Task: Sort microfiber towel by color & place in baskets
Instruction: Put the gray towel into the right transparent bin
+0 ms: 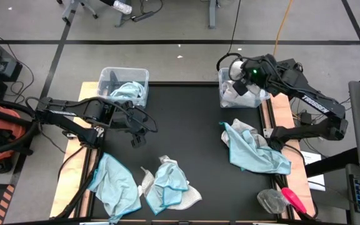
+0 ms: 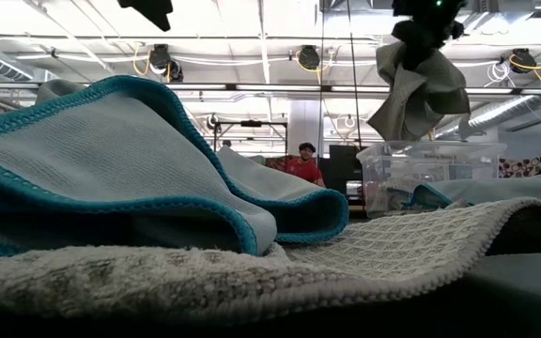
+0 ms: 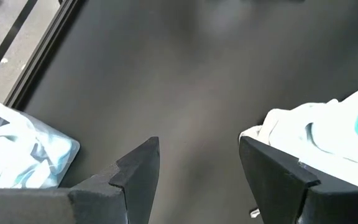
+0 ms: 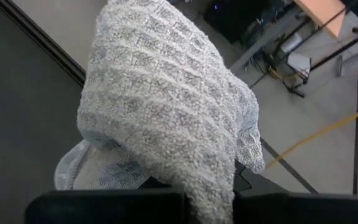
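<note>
My right gripper (image 1: 238, 86) hangs over the right basket (image 1: 225, 94) at the mat's far right corner, shut on a grey waffle towel (image 2: 421, 89). The left basket (image 1: 114, 76) at the far left holds a blue towel (image 1: 129, 90). My left gripper (image 1: 137, 139) hovers open over the bare mat near the left edge, with nothing between its fingers (image 3: 138, 171). Loose on the mat lie a blue towel (image 1: 114, 187), a blue and grey heap (image 1: 167, 182) and a blue towel over a grey one (image 1: 255, 153). My right gripper holds the grey waffle towel by a bunched upper part (image 4: 185, 180), which drapes over the fingers and hides the place of contact. The towel hangs slack below the gripper, and its lower end (image 2: 397, 127) is just above the right basket's rim (image 2: 430, 146).
A grey cloth (image 1: 269, 200) and a red object (image 1: 295, 200) lie at the near right corner. Wooden strips (image 1: 74, 169) run along both sides of the mat. The middle of the mat (image 1: 186, 119) is bare. People show in the room behind the table.
</note>
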Available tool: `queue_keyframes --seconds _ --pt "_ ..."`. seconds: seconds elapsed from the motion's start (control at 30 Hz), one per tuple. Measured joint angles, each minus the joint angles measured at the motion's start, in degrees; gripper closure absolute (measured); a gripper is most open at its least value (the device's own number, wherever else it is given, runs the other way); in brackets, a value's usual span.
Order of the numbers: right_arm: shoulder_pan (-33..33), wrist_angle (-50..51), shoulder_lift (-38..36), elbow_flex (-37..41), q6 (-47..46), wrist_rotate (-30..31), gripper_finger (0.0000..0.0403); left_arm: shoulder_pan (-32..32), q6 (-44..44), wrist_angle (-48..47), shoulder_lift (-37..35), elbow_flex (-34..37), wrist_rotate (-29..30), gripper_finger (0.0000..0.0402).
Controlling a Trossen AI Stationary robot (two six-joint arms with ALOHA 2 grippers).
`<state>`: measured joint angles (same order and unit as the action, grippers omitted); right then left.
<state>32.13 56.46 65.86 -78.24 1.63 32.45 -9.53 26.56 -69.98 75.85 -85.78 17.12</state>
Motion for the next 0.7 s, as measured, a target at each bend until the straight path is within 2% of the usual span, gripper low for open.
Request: queue_keyframes --seconds 0.4,0.7 --pt "8.95 1.72 4.53 0.00 -3.20 -8.85 0.0385 0.00 0.02 0.68 0.00 0.00 0.02 0.0174" --pt "12.33 2.64 8.55 0.00 -3.96 -12.15 0.0385 0.01 0.03 0.68 0.00 0.00 0.02 0.0174"
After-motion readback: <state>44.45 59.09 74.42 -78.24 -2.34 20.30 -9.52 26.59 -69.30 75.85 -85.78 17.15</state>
